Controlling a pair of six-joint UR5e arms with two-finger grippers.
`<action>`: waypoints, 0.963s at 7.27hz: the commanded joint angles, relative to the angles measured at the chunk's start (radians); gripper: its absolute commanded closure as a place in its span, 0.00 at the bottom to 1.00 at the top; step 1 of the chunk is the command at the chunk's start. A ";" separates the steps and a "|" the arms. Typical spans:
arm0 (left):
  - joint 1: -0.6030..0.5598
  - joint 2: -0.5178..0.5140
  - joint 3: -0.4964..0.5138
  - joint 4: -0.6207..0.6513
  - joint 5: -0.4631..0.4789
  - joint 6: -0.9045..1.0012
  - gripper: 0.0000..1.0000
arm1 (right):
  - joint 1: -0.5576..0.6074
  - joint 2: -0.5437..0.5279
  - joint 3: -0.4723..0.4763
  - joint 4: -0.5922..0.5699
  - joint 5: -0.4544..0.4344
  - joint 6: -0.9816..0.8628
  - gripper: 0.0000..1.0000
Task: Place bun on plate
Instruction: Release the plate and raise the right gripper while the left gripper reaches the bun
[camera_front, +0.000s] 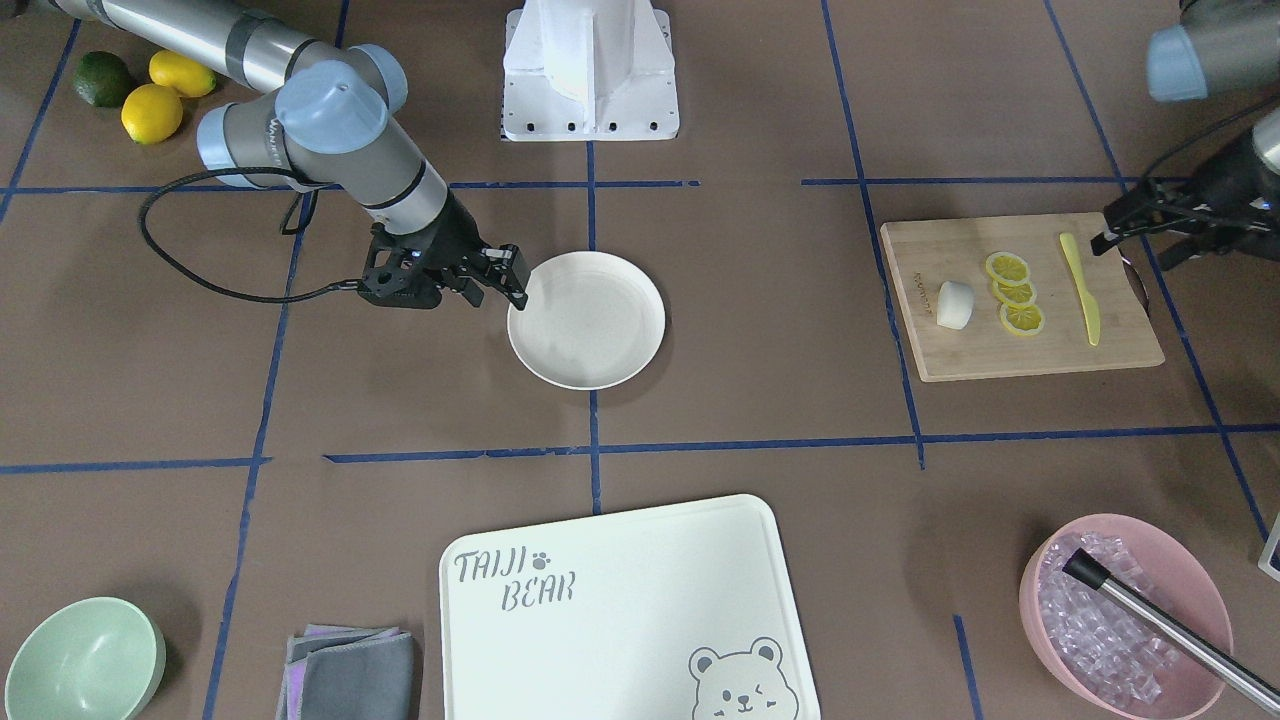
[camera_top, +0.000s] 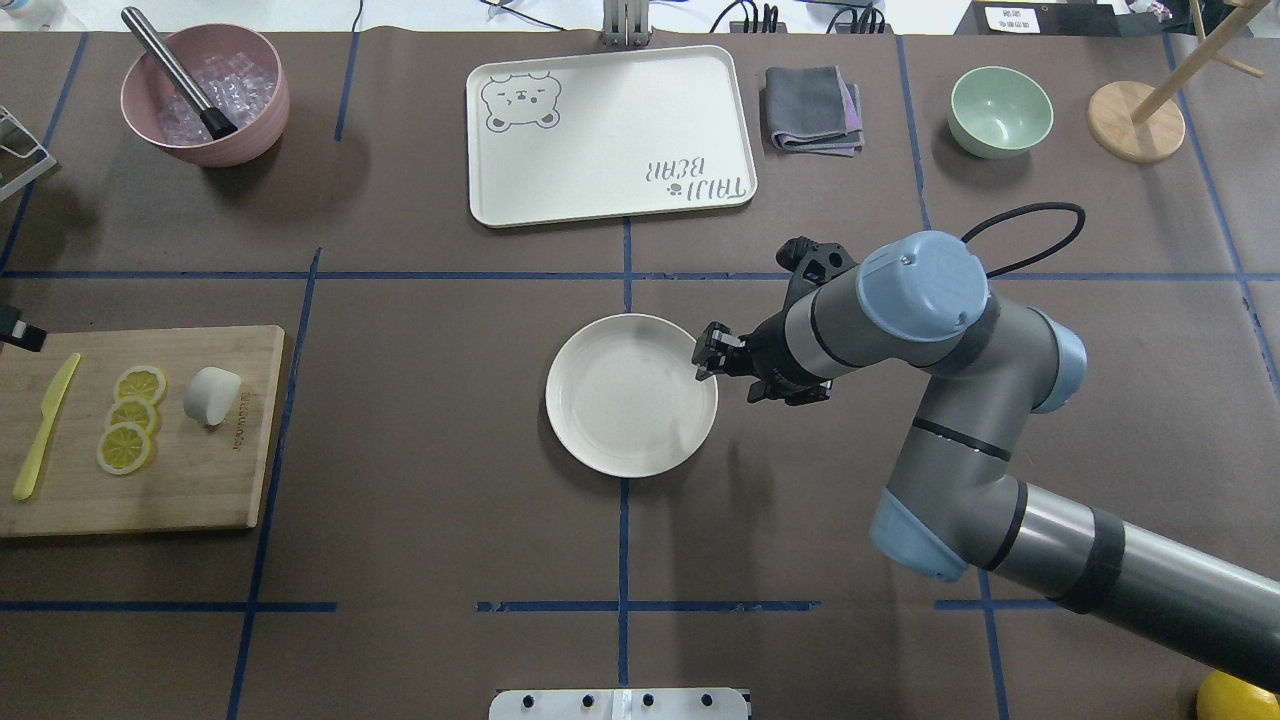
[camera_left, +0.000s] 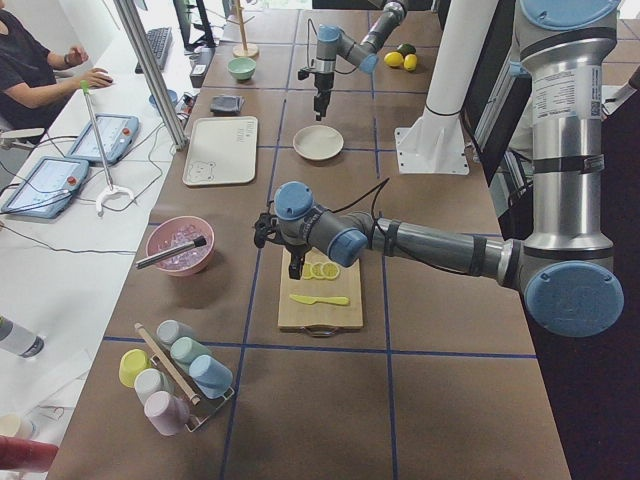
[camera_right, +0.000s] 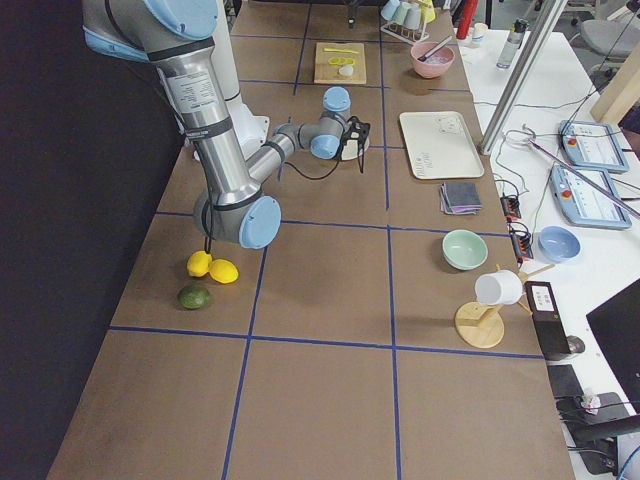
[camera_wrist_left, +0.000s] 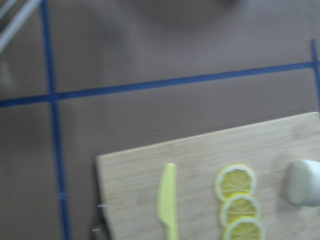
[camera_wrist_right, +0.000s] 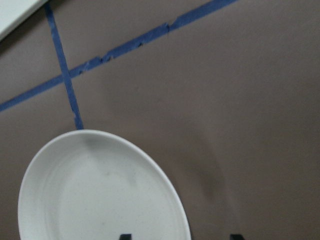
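Spread apart and holding nothing, the jaws of the right gripper (camera_top: 712, 357) hang at the rim of the plate (camera_top: 625, 400). In the right wrist view, one fingertip is over the plate's edge and the other is over bare table. The left gripper (camera_left: 297, 266) hovers at the knife end of the cutting board (camera_front: 1040, 350), and its jaws are wide open.

The bun (camera_front: 955, 305) lies on that board, just beside a row of three lemon slices (camera_front: 1014, 292), on the side toward the plate but well apart from it. A yellow knife (camera_front: 1082, 290) lies on the slices' other side.

The table (camera_top: 420, 480) is covered in brown paper marked into squares by blue tape lines (camera_top: 450, 275). The plate sits at its middle, right over one of those lines.

Along the operators' edge stand a pink bowl (camera_top: 255, 115) of ice cubes with a metal rod (camera_top: 178, 72) propped in it, a white bear-print tray (camera_top: 610, 205), folded grey cloths (camera_top: 810, 108) and a mint-green bowl (camera_top: 1000, 110). Two lemons (camera_front: 165, 92) and an avocado (camera_front: 102, 77) sit beside the robot's white pedestal (camera_front: 590, 70).

Beyond the table runs a white bench with control tablets (camera_left: 45, 185), where a person (camera_left: 30, 70) sits at a keyboard. A wooden stand (camera_right: 485, 320) holds a white mug (camera_right: 497, 288).
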 joint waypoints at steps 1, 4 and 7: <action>0.278 -0.033 -0.005 -0.120 0.296 -0.191 0.01 | 0.134 -0.092 0.063 0.000 0.114 -0.014 0.00; 0.382 -0.053 0.016 -0.117 0.423 -0.198 0.01 | 0.158 -0.111 0.058 0.000 0.140 -0.049 0.00; 0.399 -0.082 0.034 -0.114 0.425 -0.197 0.02 | 0.155 -0.111 0.058 0.000 0.130 -0.049 0.00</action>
